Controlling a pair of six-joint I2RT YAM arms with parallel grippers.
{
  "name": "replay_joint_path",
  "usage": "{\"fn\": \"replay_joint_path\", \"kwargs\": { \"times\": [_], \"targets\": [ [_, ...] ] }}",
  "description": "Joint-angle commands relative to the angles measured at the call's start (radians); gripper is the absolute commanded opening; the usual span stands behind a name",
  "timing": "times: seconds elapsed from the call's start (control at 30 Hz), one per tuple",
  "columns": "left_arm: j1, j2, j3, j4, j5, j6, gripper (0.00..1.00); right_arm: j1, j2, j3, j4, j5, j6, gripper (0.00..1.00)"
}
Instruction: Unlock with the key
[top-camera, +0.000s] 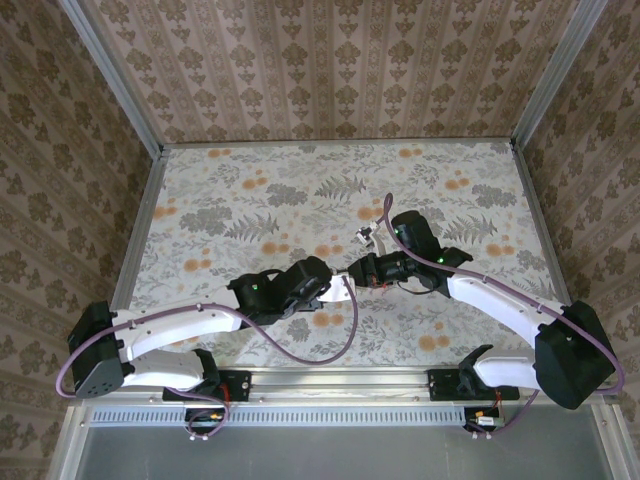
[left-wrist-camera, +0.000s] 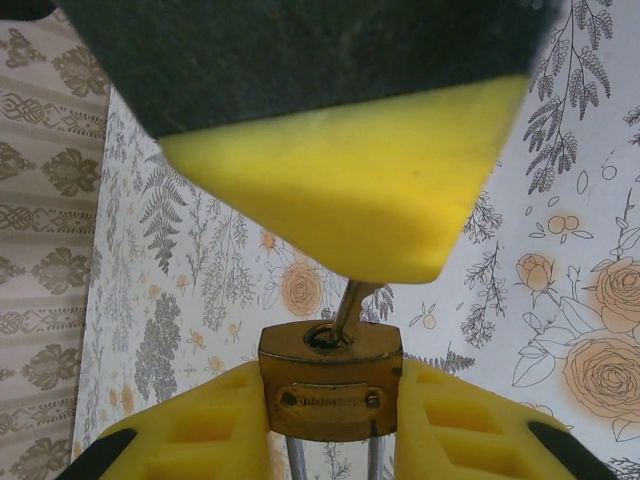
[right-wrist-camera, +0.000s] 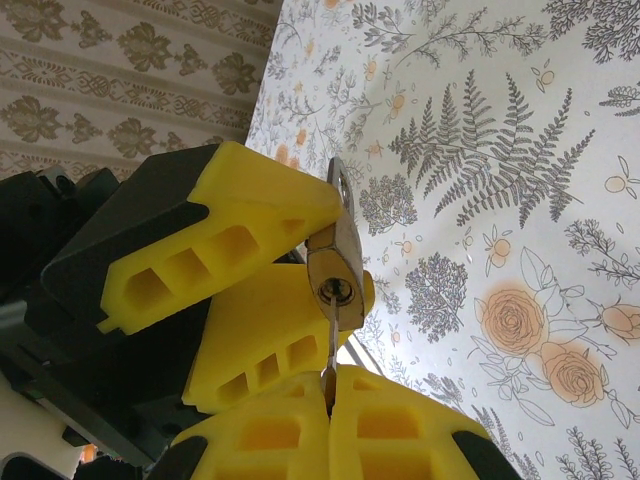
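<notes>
Left gripper (left-wrist-camera: 335, 405) holds a brass padlock (left-wrist-camera: 330, 385); right gripper (right-wrist-camera: 330, 400) holds the key (right-wrist-camera: 329, 345) in its keyhole (right-wrist-camera: 337, 291).
From above, the arms meet over a floral table (top-camera: 250, 200), the left reaching toward 2 o'clock, the right toward 10 o'clock. The left gripper's fingers (left-wrist-camera: 200, 430) stand narrow, clamped on the padlock's sides. The silver key runs from the keyhole toward 6 o'clock in the right wrist view, into the right gripper's closed fingertips (right-wrist-camera: 400, 430).
</notes>
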Motion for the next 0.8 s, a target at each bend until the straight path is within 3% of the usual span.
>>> {"fn": "replay_joint_path", "kwargs": {
  "times": [0.0,0.77],
  "targets": [
    [-0.001,0.003,-0.007,0.032,-0.009,0.013,0.29,0.012,-0.017,0.009,-0.004,-0.02,0.0,0.0],
    [-0.007,0.007,-0.012,0.043,-0.001,0.014,0.29,0.011,-0.004,0.021,-0.011,-0.022,-0.008,0.0]
  ]
}}
